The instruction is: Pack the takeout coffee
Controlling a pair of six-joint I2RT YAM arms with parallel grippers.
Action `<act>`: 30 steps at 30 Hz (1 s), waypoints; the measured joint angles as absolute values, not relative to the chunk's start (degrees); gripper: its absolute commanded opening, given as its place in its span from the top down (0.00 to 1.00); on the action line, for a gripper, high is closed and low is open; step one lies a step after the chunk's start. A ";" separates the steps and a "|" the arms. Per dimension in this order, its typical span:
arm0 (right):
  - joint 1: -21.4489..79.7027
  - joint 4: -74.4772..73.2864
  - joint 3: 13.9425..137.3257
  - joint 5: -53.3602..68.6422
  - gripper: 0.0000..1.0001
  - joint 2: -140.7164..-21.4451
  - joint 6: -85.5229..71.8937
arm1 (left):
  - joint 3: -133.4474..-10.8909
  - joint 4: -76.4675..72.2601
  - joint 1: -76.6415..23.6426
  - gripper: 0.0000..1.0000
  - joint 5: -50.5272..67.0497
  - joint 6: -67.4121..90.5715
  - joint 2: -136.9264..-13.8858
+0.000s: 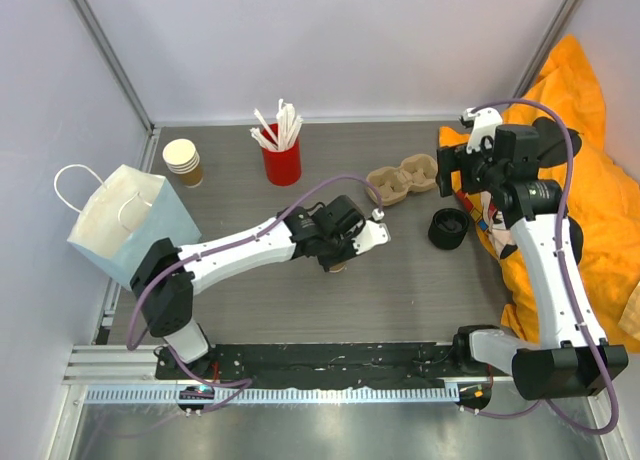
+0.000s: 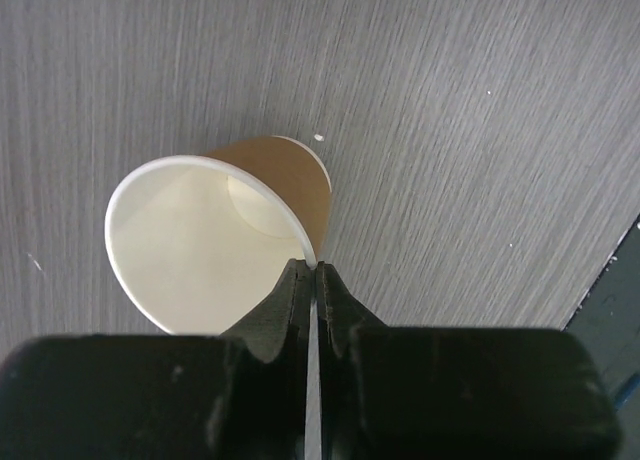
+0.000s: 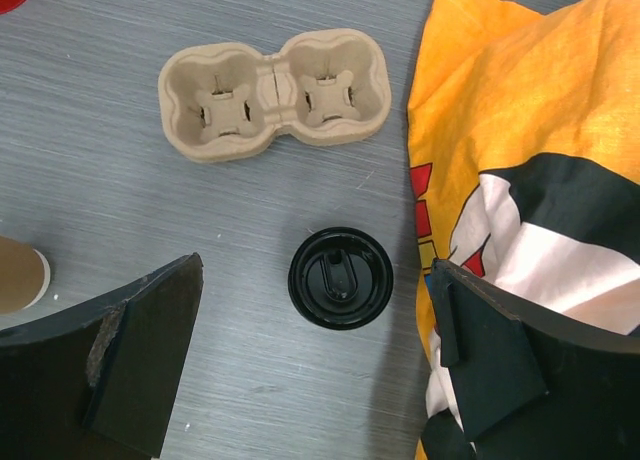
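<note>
Near the middle of the table (image 1: 250,300), the cup (image 2: 200,250) sits under the left claw (image 2: 312,270). That claw is pinched tight on the cup's wall at the rim, one finger inside and one outside, at the mouth's 3 to 4 o'clock in the left wrist view. The cup is tan kraft paper outside and plain white inside, with a thin rolled white rim and a round white floor. It leans, mouth turned up toward the wrist camera; whether its base touches the table I cannot tell. From above only a tan sliver shows beneath the claw.

Seen from above, a moulded two-cup carrier (image 1: 403,178) lies at 1 o'clock from the cup and a black lid (image 1: 449,228) at 3 o'clock. The right claw (image 1: 460,170) hangs over them, spread wide and holding nothing. A red cup (image 1: 282,163) of white sticks stands at 11 o'clock and a pale blue bag (image 1: 125,225) at 9 o'clock.
</note>
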State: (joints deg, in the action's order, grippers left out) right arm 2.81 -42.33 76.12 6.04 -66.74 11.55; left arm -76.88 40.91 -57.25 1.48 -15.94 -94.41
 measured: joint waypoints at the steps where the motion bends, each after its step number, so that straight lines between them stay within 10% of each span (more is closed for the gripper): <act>1: 2.74 -42.30 75.79 6.00 0.00 -66.24 11.73 | -76.62 40.29 -57.65 0.90 1.06 -15.62 -95.00; 6: 2.59 -42.44 73.78 5.37 0.00 -64.64 13.10 | -76.03 38.52 -58.65 0.82 -0.38 -14.98 -96.88; 10: 2.55 -44.18 73.06 5.50 0.00 -64.62 16.23 | -76.03 37.74 -58.78 0.52 -1.06 -14.92 -97.08; 23: 2.50 -51.75 66.08 8.10 0.02 -64.64 30.26 | -77.67 39.55 -58.85 0.02 -2.39 -14.70 -95.15; 30: 2.50 -52.53 61.87 8.58 0.08 -67.90 35.18 | -83.00 41.54 -54.76 0.00 -2.92 -15.05 -87.39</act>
State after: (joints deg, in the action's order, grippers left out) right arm 2.50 -52.53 61.87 8.58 -67.90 35.18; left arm -83.00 41.54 -54.76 -2.92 -15.05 -87.39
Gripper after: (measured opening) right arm 0.957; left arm 0.995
